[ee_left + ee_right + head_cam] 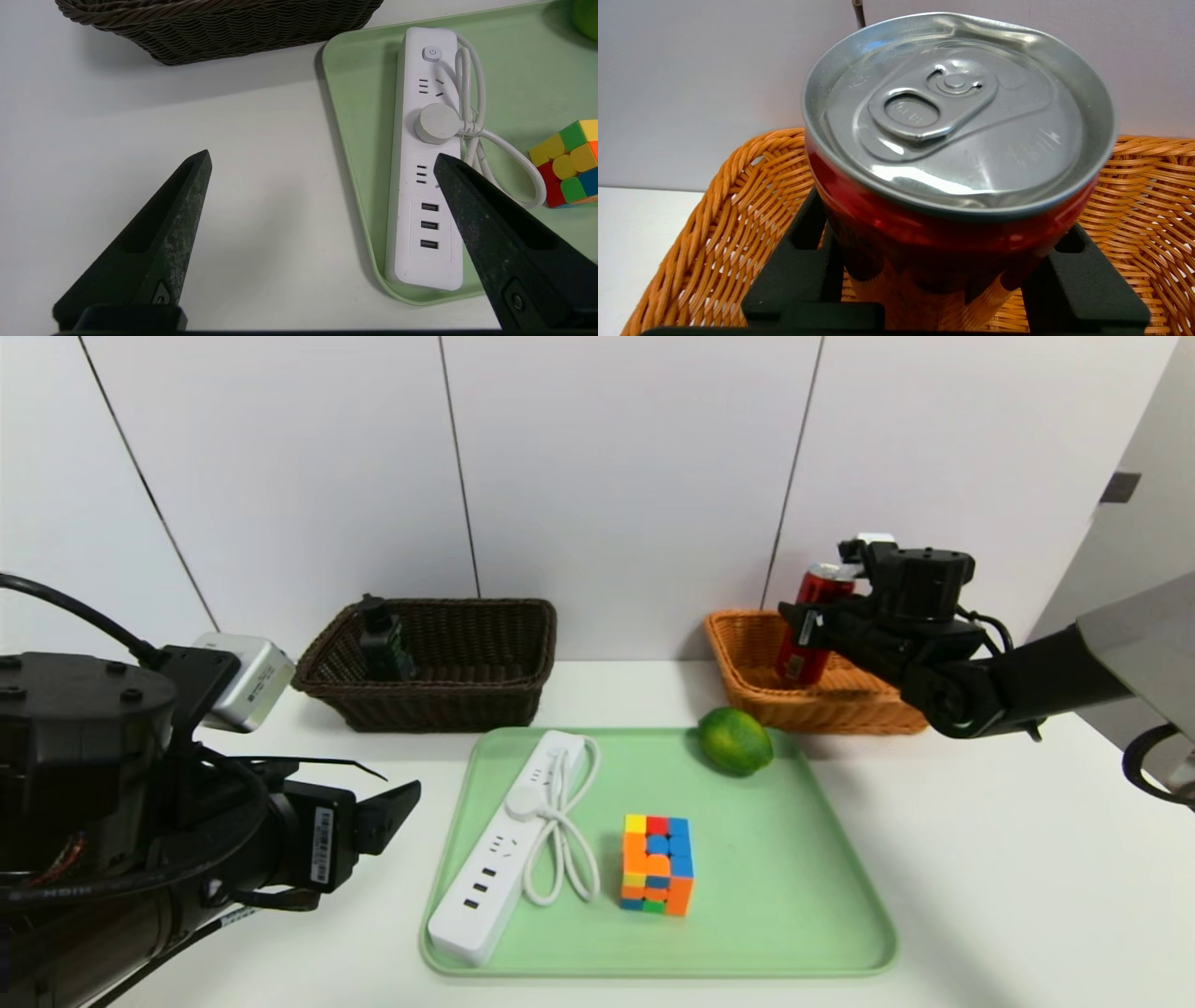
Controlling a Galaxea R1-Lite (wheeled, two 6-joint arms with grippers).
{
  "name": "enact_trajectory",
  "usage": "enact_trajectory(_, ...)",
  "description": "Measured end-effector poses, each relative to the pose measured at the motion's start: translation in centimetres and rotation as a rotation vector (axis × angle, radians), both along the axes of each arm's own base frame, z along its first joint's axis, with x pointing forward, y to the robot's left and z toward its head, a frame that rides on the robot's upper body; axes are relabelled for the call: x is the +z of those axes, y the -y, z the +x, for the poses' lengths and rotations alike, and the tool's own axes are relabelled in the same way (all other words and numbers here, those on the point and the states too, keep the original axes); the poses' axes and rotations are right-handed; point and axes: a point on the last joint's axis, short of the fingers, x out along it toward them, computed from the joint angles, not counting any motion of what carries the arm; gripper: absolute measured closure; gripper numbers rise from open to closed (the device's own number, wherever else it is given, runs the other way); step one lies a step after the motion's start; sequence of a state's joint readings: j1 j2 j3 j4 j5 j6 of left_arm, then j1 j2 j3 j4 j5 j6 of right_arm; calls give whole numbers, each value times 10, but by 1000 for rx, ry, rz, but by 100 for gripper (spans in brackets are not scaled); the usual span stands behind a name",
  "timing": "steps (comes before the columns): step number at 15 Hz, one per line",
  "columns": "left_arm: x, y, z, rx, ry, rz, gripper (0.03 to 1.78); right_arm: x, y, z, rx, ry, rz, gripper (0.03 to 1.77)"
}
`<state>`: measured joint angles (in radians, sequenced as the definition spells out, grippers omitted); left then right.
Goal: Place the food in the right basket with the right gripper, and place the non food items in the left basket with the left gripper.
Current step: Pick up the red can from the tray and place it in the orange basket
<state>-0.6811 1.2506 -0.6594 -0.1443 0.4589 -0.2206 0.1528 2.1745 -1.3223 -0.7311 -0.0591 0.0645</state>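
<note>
Currently gripping a red can (810, 625) in the right gripper (810, 627), fingers (803, 261) clamped against both sides of the can's body, over the orange basket (747, 672) at the back right of the table (1008, 859). Held upright with a slight tilt, silver top and pull tab unopened in the right wrist view, lower part of the can already down between the basket's woven walls; whether touching the basket floor, cannot tell.

Parked at the near left: left gripper (322, 161), fingers (177, 210) spread wide and holding nothing, hovering over bare table just beside the left edge of the green tray (803, 896).

On the tray: white power strip (509, 845) lying lengthwise along the left side, its white cord (565, 831) looped beside it and the round plug pushed into one of its sockets; multicoloured puzzle cube (657, 863) near the middle, apart from the strip; green lime (736, 740) at the far right corner of the tray, close to the orange basket.

At the back left: dark brown basket (467, 691), with a dark bottle-like item (385, 639) standing against its left inner wall.
</note>
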Motion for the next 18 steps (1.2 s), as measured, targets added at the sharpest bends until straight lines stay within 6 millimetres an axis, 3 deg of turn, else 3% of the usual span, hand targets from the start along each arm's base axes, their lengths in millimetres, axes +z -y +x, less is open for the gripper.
enact_trajectory(9, -2, 2, 2, 0, -9, 7, 12, -10, 1, 7, -3, -14, -29, 81)
enact_trajectory(15, -2, 2, 2, -3, -8, 8, 12, -7, 2, 7, -5, 36, -33, 42)
enact_trajectory(18, -1, 1, 1, -2, -6, 5, 12, 8, 2, -1, -1, 50, -32, 31)
